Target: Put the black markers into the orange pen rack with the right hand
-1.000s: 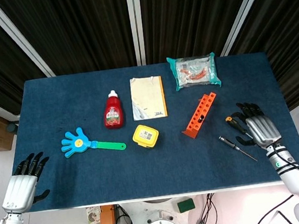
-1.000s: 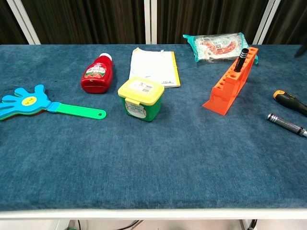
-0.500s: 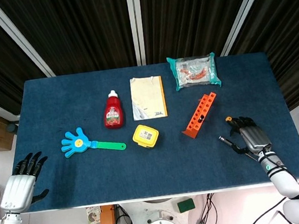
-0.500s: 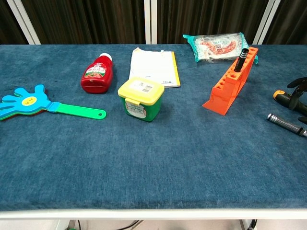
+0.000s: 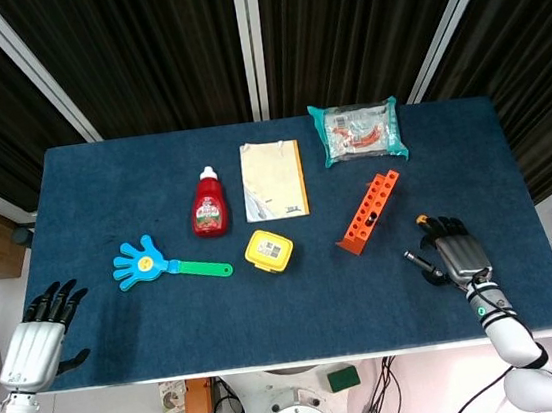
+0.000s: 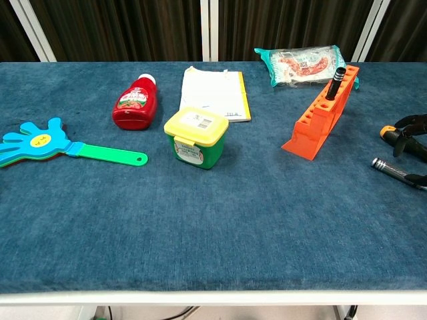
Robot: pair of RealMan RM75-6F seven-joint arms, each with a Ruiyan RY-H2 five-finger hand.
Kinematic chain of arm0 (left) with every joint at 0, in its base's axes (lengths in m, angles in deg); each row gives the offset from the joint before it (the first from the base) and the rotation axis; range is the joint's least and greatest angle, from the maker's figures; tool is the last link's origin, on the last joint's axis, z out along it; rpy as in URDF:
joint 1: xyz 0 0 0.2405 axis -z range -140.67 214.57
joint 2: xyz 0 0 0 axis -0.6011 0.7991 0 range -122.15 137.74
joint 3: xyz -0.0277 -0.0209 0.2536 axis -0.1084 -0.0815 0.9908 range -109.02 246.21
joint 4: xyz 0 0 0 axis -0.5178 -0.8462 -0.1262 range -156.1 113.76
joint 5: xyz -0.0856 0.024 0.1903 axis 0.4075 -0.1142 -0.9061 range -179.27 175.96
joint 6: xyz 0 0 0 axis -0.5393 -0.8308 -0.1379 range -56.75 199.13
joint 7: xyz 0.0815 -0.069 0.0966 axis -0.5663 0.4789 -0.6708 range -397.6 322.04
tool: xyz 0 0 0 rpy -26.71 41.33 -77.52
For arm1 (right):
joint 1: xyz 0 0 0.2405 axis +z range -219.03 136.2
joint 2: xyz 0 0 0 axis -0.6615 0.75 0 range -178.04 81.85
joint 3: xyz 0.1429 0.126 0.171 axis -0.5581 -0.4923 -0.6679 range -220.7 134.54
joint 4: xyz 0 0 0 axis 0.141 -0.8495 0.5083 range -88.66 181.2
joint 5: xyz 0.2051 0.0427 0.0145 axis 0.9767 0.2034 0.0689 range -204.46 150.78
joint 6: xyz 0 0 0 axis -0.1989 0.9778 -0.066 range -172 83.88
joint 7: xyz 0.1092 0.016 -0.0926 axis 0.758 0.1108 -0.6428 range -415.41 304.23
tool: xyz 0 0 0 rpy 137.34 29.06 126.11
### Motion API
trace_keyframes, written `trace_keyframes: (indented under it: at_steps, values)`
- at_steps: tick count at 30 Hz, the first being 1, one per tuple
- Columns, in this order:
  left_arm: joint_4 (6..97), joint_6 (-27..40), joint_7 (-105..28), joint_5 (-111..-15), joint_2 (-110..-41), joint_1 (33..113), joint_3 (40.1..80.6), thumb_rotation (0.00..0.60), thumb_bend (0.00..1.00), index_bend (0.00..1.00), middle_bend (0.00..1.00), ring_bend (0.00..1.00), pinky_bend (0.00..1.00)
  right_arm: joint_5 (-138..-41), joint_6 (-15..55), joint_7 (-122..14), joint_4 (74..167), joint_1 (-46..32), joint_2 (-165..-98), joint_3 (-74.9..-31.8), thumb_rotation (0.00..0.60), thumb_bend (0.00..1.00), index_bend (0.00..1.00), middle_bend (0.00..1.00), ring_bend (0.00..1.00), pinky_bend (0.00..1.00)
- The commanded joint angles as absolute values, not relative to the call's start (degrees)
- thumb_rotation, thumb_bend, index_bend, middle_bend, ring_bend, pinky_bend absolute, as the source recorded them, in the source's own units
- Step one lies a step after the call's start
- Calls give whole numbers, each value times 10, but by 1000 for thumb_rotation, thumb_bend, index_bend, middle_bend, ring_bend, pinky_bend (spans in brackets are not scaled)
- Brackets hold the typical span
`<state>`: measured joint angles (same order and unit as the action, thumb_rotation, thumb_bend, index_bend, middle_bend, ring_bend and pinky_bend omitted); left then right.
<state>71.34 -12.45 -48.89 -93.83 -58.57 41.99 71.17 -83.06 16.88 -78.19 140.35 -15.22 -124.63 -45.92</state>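
One marker in: a black marker (image 6: pixel 331 83) already stands upright in a far slot of the orange pen rack (image 6: pixel 319 122), so part of the job looks done.
Right robot hand: the right robot hand (image 5: pixel 456 254) is low over the near-right part of the bench (image 5: pixel 268 308), fingers curled down around the stuff lying there. Can't honestly tell if it has a real grip yet, nothing looks lifted.
Under it: a dark, slim pen-like thing (image 6: pixel 395 171) lies flat on the cloth, tip poking out to the left of the fingers. I'd guess that's a screwdriver. An orange-and-black handled tool (image 6: pixel 389 132) sits just beyond it.
Rack position: left and a bit farther back from that robot hand, near but apart.
Left robot hand: the left robot hand (image 5: pixel 42 332) hangs off the near-left bench edge, fingers apart, holding nothing.
Still to do: grab, lift, carry over, drop into a free slot.
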Motion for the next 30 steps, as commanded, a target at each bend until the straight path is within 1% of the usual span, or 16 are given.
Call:
trace_keyframes:
  at_steps: [1, 4, 7, 19, 30]
  values:
    - [714, -125, -488, -939, -585, 420, 712, 600, 56, 145, 70, 29, 186, -825, 172, -791, 1405, -152, -1251, -460, 505, 277, 360, 16, 0, 0]
    - [713, -126, -485, -940, -584, 420, 712, 600, 56, 145, 70, 28, 186, -819, 171, -800, 1408, -151, -1254, -459, 496, 277, 368, 15, 0, 0]
    - [713, -127, -483, -941, -583, 420, 712, 600, 56, 145, 70, 29, 186, -812, 175, -816, 1408, -149, -1260, -459, 498, 277, 393, 14, 0, 0]
    - [712, -129, -476, -942, -581, 419, 712, 600, 56, 145, 70, 29, 186, -793, 173, -843, 1403, -138, -1280, -462, 495, 293, 430, 17, 0, 0]
    - [712, -128, -478, -941, -581, 419, 713, 600, 56, 145, 70, 28, 186, -817, 180, -837, 1395, -140, -1293, -458, 492, 327, 498, 30, 0, 0]
